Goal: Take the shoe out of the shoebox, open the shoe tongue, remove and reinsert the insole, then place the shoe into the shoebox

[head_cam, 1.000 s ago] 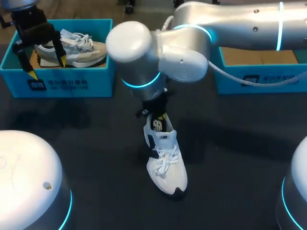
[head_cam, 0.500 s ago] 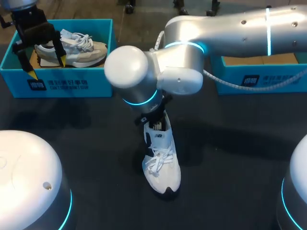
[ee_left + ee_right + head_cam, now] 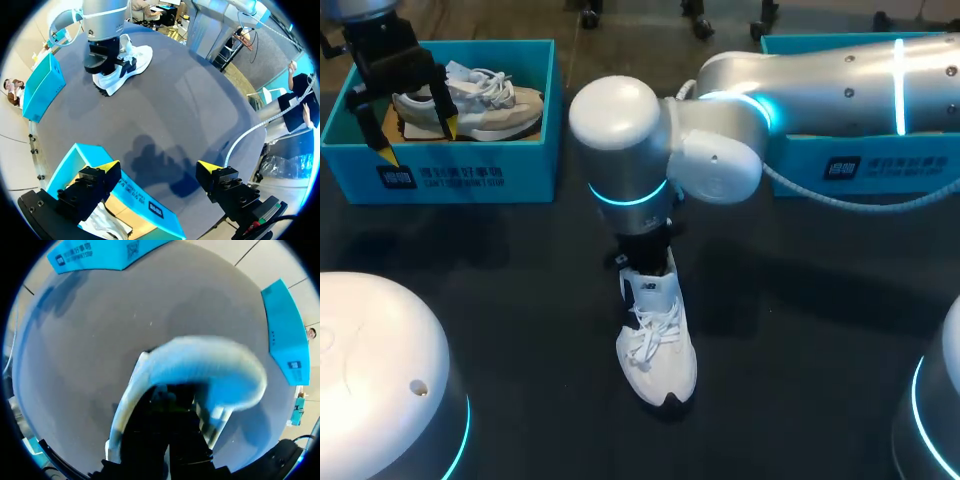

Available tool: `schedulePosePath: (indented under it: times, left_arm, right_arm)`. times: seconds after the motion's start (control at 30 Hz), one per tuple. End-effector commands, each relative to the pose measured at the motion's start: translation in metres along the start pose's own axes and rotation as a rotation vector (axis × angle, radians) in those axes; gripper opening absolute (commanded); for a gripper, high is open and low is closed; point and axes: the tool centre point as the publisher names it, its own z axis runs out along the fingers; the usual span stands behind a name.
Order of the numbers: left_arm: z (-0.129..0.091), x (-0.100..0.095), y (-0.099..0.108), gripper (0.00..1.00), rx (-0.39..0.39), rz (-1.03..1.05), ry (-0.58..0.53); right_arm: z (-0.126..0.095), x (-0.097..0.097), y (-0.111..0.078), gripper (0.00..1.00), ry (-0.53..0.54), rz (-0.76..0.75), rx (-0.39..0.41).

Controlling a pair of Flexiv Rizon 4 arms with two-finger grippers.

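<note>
Shoes [image 3: 657,345] number two (one boxed), shoeboxes [image 3: 440,178] two.

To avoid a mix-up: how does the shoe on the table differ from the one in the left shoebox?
The table shoe is white with dark trim; the boxed shoe is beige-grey. The table shoe points toe toward the robot with the right tool at its heel; the boxed shoe lies lengthwise in its shoebox. Both are laced sneakers.

White shoe [image 3: 658,345] — teal shoebox [image 3: 530,165], black table [image 3: 520,300]
</note>
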Motion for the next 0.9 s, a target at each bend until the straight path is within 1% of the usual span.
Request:
schedulePosePath:
  times: [0.03, 0.2, 0.3, 0.47, 0.57, 0.67, 0.8, 0.9]
  left_arm:
    - [-0.001, 0.000, 0.001, 1.00, -0.001, 0.001, 0.003]
    - [-0.001, 0.000, 0.001, 1.00, -0.001, 0.001, 0.003]
    - [-0.001, 0.000, 0.001, 1.00, -0.001, 0.001, 0.003]
    - [-0.001, 0.000, 0.001, 1.00, -0.001, 0.001, 0.003]
    - [-0.001, 0.000, 0.001, 1.00, -0.001, 0.001, 0.003]
    - [-0.001, 0.000, 0.001, 1.00, -0.001, 0.001, 0.003]
    - [-0.001, 0.000, 0.001, 1.00, -0.001, 0.001, 0.003]
    - [-0.001, 0.000, 0.001, 1.00, -0.001, 0.001, 0.003]
  right_arm:
    - [0.010, 0.008, -0.019, 0.00, -0.007, 0.005, 0.006]
    - [-0.010, 0.000, -0.016, 0.00, -0.070, 0.000, -0.008]
    - [-0.019, -0.008, -0.008, 0.00, -0.105, -0.014, -0.031]
    - [-0.030, -0.019, 0.007, 0.00, -0.128, -0.028, -0.077]
    - [-0.032, -0.023, 0.013, 0.00, -0.126, -0.033, -0.087]
    - [-0.030, -0.024, 0.014, 0.00, -0.111, -0.029, -0.083]
    - [-0.027, -0.021, 0.009, 0.00, -0.068, -0.004, -0.062]
    - [-0.020, -0.017, 0.004, 0.00, -0.009, 0.004, -0.032]
